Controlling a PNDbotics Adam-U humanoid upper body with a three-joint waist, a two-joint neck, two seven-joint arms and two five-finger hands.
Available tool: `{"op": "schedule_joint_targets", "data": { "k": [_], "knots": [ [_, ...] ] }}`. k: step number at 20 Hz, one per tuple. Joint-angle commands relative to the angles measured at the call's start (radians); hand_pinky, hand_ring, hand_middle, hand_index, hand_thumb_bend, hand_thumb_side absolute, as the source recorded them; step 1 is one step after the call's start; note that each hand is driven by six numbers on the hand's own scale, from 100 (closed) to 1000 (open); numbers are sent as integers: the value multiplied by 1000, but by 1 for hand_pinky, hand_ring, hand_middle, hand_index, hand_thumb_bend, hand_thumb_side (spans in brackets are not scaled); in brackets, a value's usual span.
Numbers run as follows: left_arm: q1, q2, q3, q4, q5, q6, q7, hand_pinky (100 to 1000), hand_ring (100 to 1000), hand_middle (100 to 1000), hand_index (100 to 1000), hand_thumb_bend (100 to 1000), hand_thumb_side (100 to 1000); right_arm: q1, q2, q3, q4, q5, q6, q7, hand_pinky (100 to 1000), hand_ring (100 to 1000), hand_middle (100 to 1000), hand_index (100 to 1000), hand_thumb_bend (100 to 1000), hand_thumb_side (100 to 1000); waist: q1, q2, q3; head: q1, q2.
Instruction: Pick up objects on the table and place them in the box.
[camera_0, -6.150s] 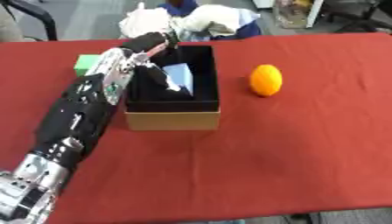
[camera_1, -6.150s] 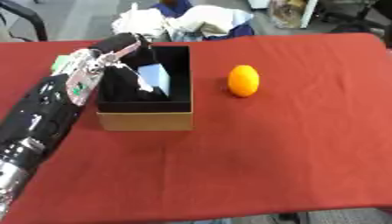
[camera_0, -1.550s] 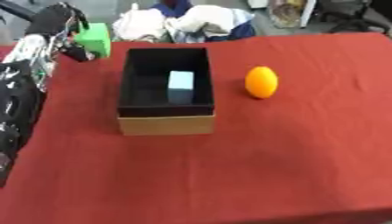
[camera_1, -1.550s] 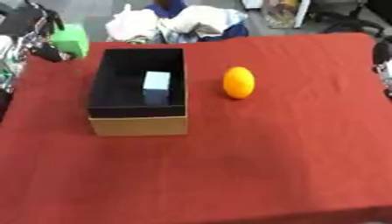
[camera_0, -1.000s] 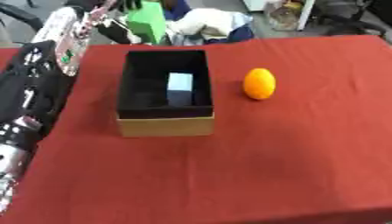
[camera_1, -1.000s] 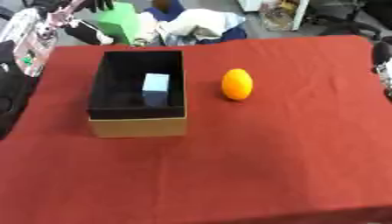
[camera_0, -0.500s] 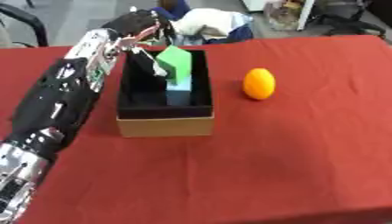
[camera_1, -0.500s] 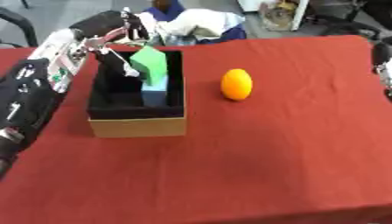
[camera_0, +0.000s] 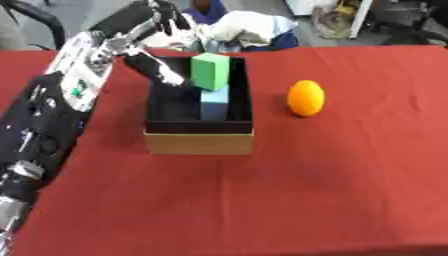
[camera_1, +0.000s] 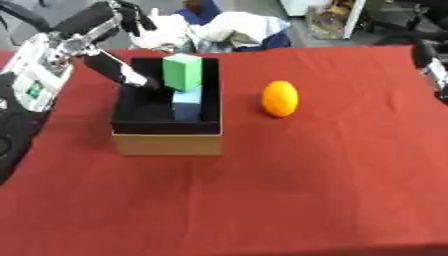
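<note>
Released green block (camera_0: 210, 72) now atop one blue block (camera_0: 213, 102) in box (camera_0: 199, 141), left hand (camera_0: 156, 20) open, one orange (camera_0: 305, 98) outside.

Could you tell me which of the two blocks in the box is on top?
The green block: it stands at the box's far end on the blue block, which lies lower inside, beside the left hand.

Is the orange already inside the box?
No, the orange lies on the red table, apart from the box.
</note>
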Motion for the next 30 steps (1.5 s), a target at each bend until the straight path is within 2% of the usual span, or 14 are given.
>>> {"op": "schedule_joint_targets", "data": {
  "k": [1, 5, 11, 17, 30],
  "knots": [
    [33, 32, 45, -124, 119, 58, 39, 622, 567, 604, 741, 746, 432, -72, -80, 40, 75, 37, 2, 99, 648, 780, 763, 875, 456, 483, -5, -18, 18, -18, 2],
    [124, 18, 84, -220, 249, 113, 84, 603, 546, 581, 725, 707, 441, -175, -67, 93, 205, 92, -14, 228, 654, 783, 763, 870, 477, 392, -9, -15, 57, -33, -6],
    [228, -11, 126, -311, 386, 149, 130, 583, 526, 556, 708, 679, 443, -272, -15, 122, 357, 177, -47, 313, 664, 794, 771, 874, 506, 355, -14, -8, 96, -50, -9],
    [286, -38, 149, -350, 450, 172, 151, 575, 517, 545, 701, 667, 451, -320, 45, 130, 464, 240, -73, 349, 667, 798, 775, 882, 515, 368, -17, 0, 111, -65, -10],
    [311, -69, 154, -338, 486, 181, 134, 573, 512, 539, 699, 652, 461, -357, 145, 123, 628, 336, -104, 355, 667, 799, 775, 884, 492, 411, -12, 9, 137, -64, -21]
  ]
}}
